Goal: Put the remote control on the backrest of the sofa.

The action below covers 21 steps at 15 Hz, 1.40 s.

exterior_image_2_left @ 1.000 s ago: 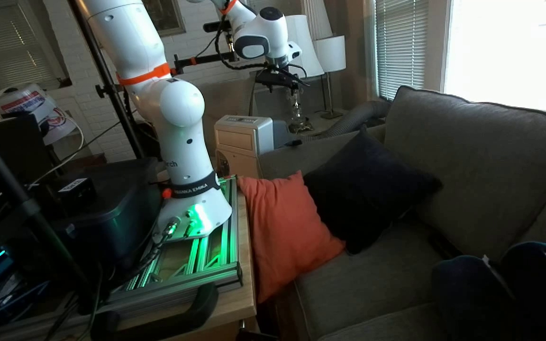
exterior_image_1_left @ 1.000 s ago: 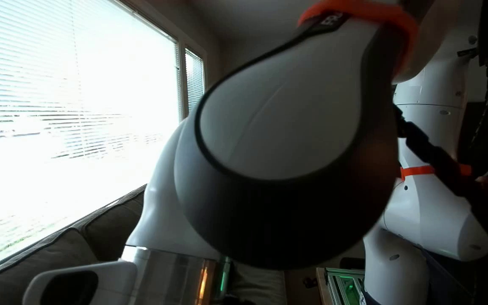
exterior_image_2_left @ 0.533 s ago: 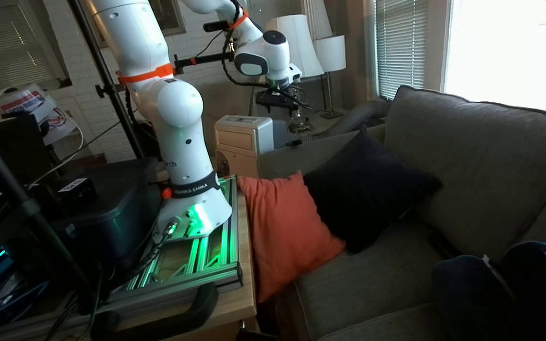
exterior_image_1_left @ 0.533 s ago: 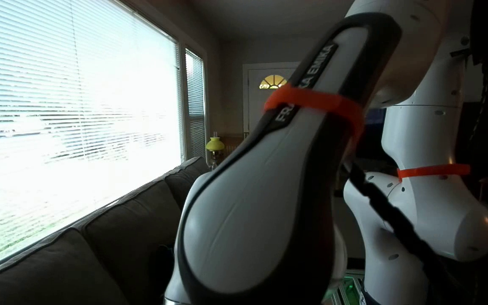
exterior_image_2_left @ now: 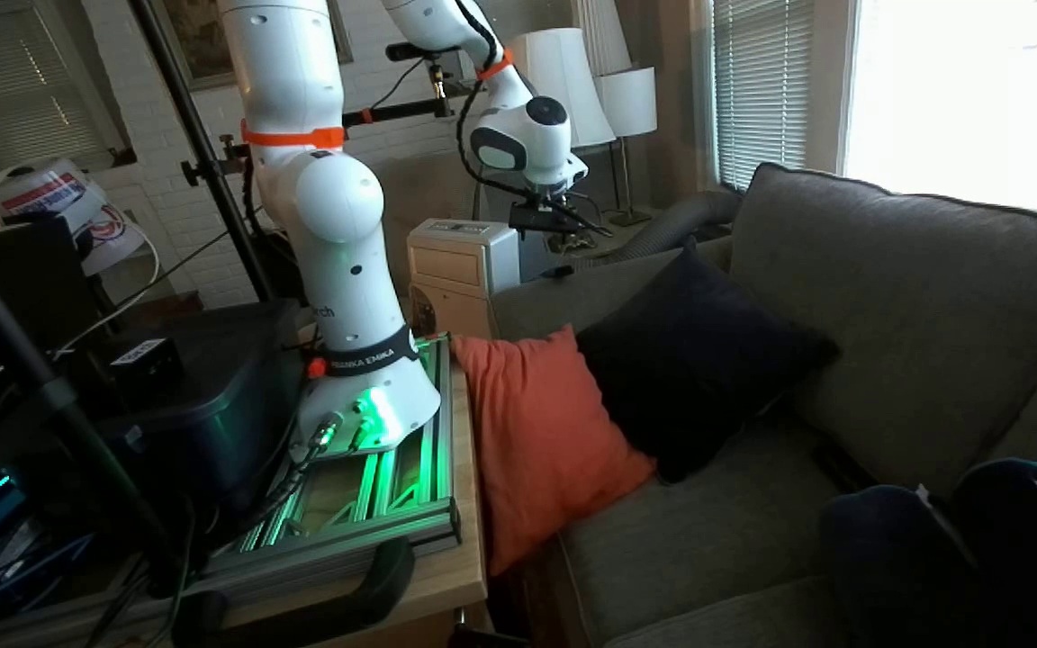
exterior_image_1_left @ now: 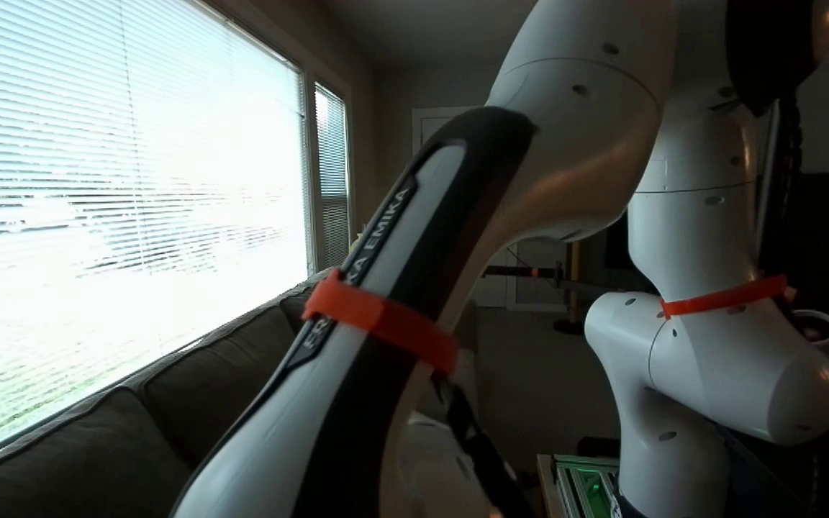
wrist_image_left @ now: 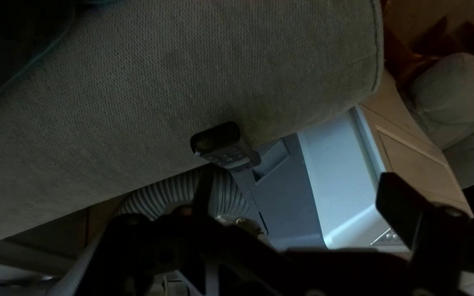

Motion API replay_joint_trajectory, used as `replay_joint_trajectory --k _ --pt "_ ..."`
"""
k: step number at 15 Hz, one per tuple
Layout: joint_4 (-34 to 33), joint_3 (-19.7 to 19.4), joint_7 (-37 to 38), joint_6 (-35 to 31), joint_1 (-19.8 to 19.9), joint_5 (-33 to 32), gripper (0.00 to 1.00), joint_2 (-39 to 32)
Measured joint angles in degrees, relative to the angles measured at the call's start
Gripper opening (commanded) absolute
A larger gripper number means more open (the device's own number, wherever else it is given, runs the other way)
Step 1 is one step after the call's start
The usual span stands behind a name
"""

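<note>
The remote control (wrist_image_left: 226,150) lies on the edge of the sofa's armrest (wrist_image_left: 171,90) in the wrist view, partly overhanging it. It shows as a small dark shape (exterior_image_2_left: 559,271) in an exterior view. My gripper (wrist_image_left: 296,183) is open and empty, its fingers spread wide. The remote is ahead of the left finger, apart from the jaws. In an exterior view the gripper (exterior_image_2_left: 556,223) hangs above the armrest end, over the remote in the picture. The sofa's backrest (exterior_image_2_left: 915,297) stands at the right, and also shows at the left in an exterior view (exterior_image_1_left: 220,381).
A beige and grey appliance (exterior_image_2_left: 463,265) with a ribbed hose (exterior_image_2_left: 685,229) stands beyond the armrest. An orange cushion (exterior_image_2_left: 554,441) and a dark cushion (exterior_image_2_left: 698,360) lean on the sofa. Lamps (exterior_image_2_left: 631,101) stand behind the gripper. Dark items (exterior_image_2_left: 906,558) lie on the seat.
My gripper has come down toward the armrest in an exterior view. The arm's forearm has swung down and left across the near view. The remote has not moved.
</note>
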State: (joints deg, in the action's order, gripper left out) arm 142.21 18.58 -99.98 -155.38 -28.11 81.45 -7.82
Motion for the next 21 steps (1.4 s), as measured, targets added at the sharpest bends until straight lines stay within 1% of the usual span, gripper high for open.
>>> replay_joint_trajectory --k 3,6,8,10,13,17,19,21 --pt "-7.9 1.0 -8.1 0.0 -0.5 3.0 1.00 -6.0" --pt "-15.3 2.1 -14.4 0.3 -1.2 3.2 1.00 -10.4" --pt "-18.4 3.3 -16.9 0.5 -1.3 3.1 1.00 -12.8" --pt "-19.6 4.1 -18.0 1.2 -1.3 2.5 1.00 -14.4" --pt "-20.3 4.9 -18.6 4.7 -1.6 -1.1 1.00 -16.1" --pt "-22.5 5.2 -18.1 4.7 -2.9 -7.0 1.00 -18.0" --pt "-23.0 4.7 -15.4 4.5 -3.6 -12.3 1.00 -19.0" --pt "-23.3 4.2 -11.2 3.9 -4.4 -18.9 1.00 -19.9"
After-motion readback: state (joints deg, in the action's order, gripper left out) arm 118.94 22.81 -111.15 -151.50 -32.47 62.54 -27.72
